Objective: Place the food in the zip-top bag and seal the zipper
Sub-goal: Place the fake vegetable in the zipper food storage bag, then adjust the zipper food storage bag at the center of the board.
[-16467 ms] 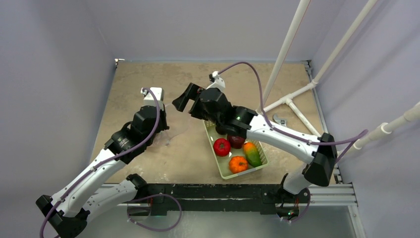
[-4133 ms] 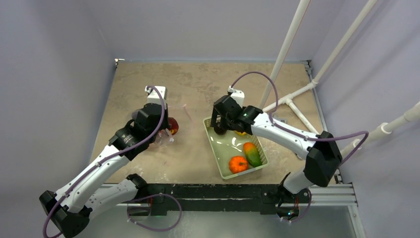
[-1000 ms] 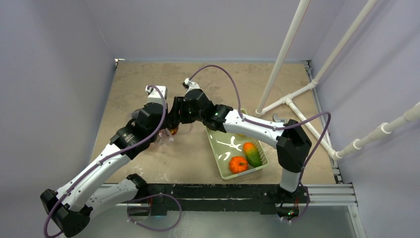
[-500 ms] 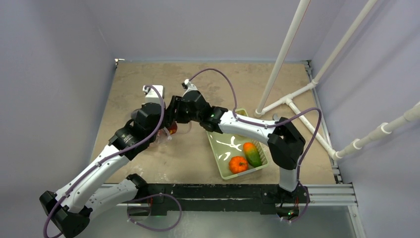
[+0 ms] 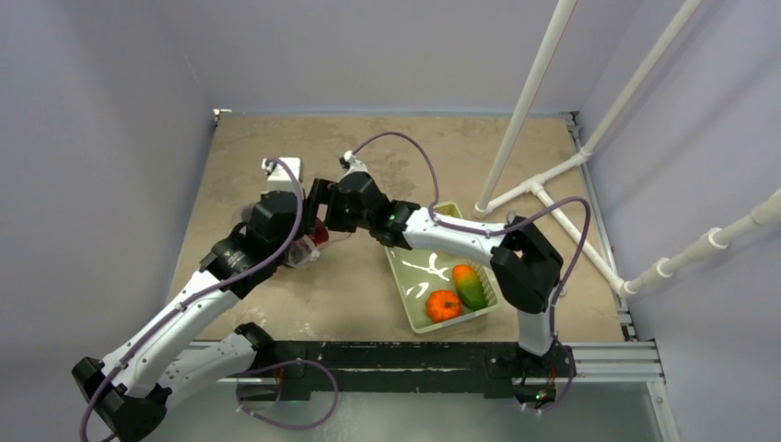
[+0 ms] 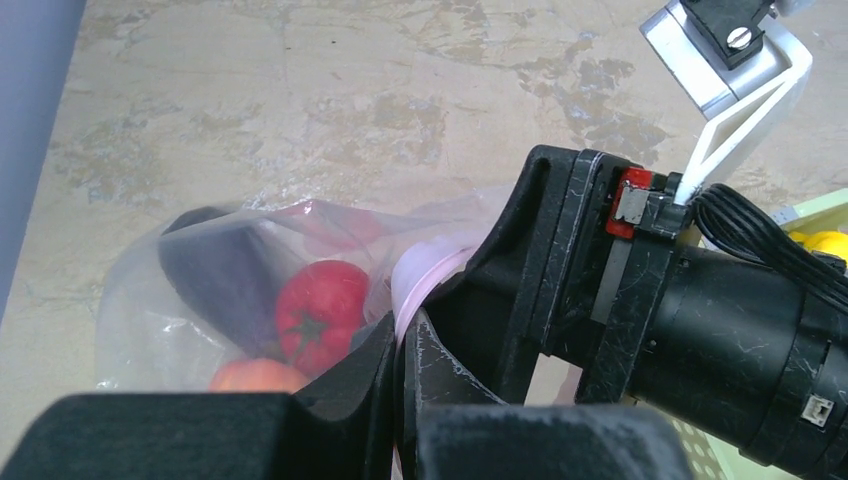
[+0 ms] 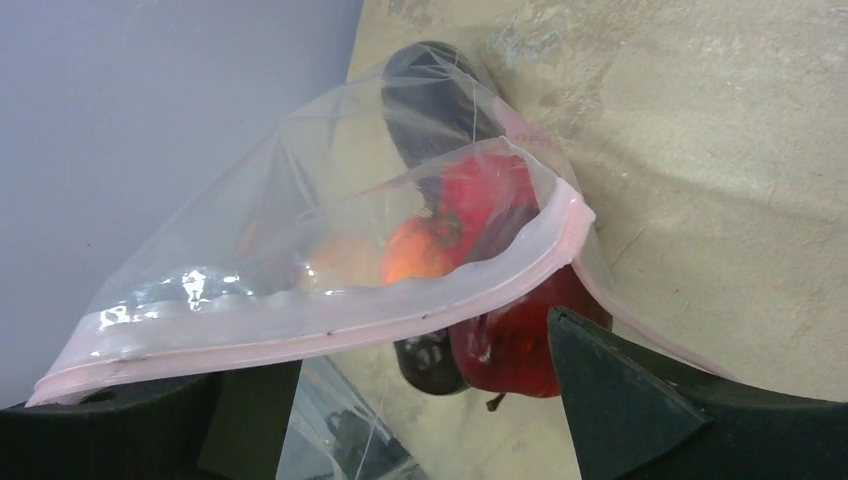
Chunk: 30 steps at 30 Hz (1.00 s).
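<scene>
The zip-top bag (image 5: 297, 247) lies at centre left, mouth toward the basket. My left gripper (image 6: 402, 345) is shut on its pink zipper (image 6: 428, 278) and holds the mouth up. Inside the bag I see a red tomato (image 6: 320, 312), a purple eggplant (image 6: 215, 270) and a peach (image 6: 255, 376). My right gripper (image 7: 420, 400) is open at the mouth, fingers wide apart under the zipper (image 7: 400, 312). A dark red piece (image 7: 520, 345) lies between them, untouched. An orange pumpkin (image 5: 443, 305) and a green-orange piece (image 5: 470, 285) are in the basket.
The pale green basket (image 5: 405, 293) stands right of centre; a yellow pepper (image 6: 830, 245) sits at its far end. White pipes (image 5: 534, 189) cross the back right. The two arms (image 5: 318, 207) meet closely over the bag.
My right gripper has come from the basket to the bag's mouth, and in the last second it edged a little further left. The left gripper stays shut on the zipper.
</scene>
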Each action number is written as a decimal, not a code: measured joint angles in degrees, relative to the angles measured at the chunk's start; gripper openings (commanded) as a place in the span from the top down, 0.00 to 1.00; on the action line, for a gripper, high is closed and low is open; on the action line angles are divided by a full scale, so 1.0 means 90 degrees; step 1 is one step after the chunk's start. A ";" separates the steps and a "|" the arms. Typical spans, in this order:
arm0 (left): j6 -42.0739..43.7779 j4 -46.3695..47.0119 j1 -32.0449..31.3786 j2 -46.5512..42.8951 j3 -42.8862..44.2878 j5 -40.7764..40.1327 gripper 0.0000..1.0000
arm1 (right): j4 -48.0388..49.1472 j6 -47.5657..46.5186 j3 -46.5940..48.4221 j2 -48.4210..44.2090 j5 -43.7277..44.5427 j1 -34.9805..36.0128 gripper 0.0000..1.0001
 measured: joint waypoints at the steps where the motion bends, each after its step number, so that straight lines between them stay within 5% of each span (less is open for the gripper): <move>1: -0.0007 0.0000 -0.0002 0.0000 0.0000 0.0017 1.00 | 0.0005 0.0010 -0.0041 -0.0032 0.0032 0.0002 0.08; 30: -0.0015 -0.0010 -0.0002 0.0070 0.0000 0.0372 1.00 | -0.0940 0.0896 -0.2130 -0.2455 0.1163 0.0036 0.19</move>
